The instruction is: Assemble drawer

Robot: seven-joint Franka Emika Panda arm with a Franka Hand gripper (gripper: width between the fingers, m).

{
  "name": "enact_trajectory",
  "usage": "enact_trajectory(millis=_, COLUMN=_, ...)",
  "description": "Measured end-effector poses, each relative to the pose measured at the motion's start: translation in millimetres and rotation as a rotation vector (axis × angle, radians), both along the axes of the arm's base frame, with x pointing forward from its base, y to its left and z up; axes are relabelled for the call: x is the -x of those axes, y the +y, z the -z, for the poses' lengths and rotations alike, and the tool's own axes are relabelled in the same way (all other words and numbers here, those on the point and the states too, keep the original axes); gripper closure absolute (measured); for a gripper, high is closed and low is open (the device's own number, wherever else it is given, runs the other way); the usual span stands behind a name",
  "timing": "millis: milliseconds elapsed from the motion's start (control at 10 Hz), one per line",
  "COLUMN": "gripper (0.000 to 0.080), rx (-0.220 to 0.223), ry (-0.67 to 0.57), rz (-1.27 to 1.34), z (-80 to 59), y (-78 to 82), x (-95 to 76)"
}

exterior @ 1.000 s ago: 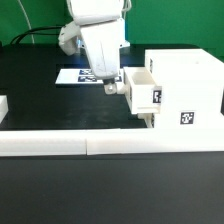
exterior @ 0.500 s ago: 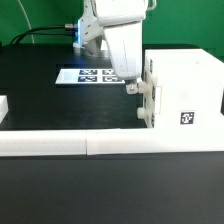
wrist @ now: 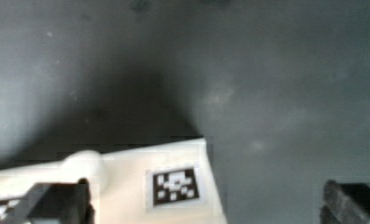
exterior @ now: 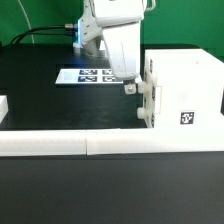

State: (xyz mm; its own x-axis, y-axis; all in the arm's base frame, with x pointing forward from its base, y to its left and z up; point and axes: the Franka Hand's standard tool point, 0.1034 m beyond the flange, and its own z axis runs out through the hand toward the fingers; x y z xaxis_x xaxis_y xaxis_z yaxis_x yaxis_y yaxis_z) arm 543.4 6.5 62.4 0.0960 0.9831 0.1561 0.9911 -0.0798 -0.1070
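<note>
The white drawer housing (exterior: 188,80) stands at the exterior view's right, with a tag (exterior: 186,117) on its front. A knobbed tray (exterior: 148,100) sits almost fully inside the housing's left face. My gripper (exterior: 130,87) hangs right beside that tray front, at its upper edge. In the wrist view a white tagged part (wrist: 178,185) lies between my spread fingertips (wrist: 354,200), and my gripper (wrist: 208,205) is open and holds nothing. A second tray is in view below the first.
The marker board (exterior: 84,76) lies flat behind the arm. A long low white border strip (exterior: 90,145) runs across the front. A short white strip (exterior: 3,106) sits at the exterior view's left edge.
My arm has moved to the exterior view's right, and the tray has slid from sticking out to nearly flush in the housing. Over the last half second my gripper moved only slightly.
</note>
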Motion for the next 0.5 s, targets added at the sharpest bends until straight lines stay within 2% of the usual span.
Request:
enact_trajectory(millis=100, gripper=0.0151, rx=0.003, ry=0.002, rz=0.019, z=0.6, y=-10.1, x=0.4)
enact_trajectory(millis=500, gripper=0.0151, rx=0.003, ry=0.004, rz=0.024, z=0.9, y=-8.1, x=0.7)
